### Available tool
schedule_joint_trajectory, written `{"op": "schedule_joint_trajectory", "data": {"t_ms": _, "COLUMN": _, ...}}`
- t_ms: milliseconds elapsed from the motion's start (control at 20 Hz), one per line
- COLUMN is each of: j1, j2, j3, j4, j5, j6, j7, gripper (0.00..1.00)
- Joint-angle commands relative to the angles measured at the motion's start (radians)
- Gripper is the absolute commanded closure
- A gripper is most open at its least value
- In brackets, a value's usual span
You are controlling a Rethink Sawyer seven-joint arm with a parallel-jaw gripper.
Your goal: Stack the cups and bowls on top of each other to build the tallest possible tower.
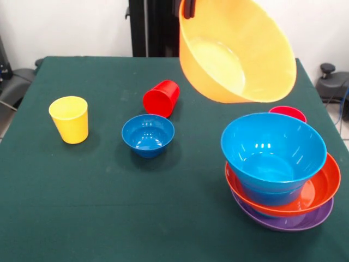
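Orange bowl (240, 52) aloft, tilted, above the tower (281, 174).
We see the jaws (188, 8) pinching its rim; yellow cup (69, 119) stands apart on the bench (82, 207).

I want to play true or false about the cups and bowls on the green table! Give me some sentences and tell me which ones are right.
1. The big orange bowl sits flat on the table. False: it hangs tilted in the air, held at its rim by the pincer.
2. The yellow cup stands upright. True.
3. The red cup stands upright. False: it lies on its side.
4. The purple bowl is lowest in the tower. True.
5. The small blue bowl is part of the tower. False: it stands alone on the table.
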Motion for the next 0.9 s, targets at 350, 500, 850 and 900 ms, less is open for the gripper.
{"op": "schedule_joint_trajectory", "data": {"t_ms": 350, "j1": 0.046, "j2": 0.114, "j3": 0.028, "j4": -0.068, "j5": 0.008, "j6": 0.055, "j7": 0.233, "gripper": 1.0}}
{"op": "schedule_joint_trajectory", "data": {"t_ms": 500, "j1": 0.049, "j2": 0.135, "j3": 0.026, "j4": -0.087, "j5": 0.007, "j6": 0.043, "j7": 0.244, "gripper": 1.0}}
{"op": "schedule_joint_trajectory", "data": {"t_ms": 850, "j1": 0.076, "j2": 0.181, "j3": 0.011, "j4": -0.166, "j5": 0.007, "j6": 0.07, "j7": 0.296, "gripper": 1.0}}
{"op": "schedule_joint_trajectory", "data": {"t_ms": 900, "j1": 0.081, "j2": 0.185, "j3": 0.009, "j4": -0.177, "j5": 0.01, "j6": 0.081, "j7": 0.306, "gripper": 1.0}}
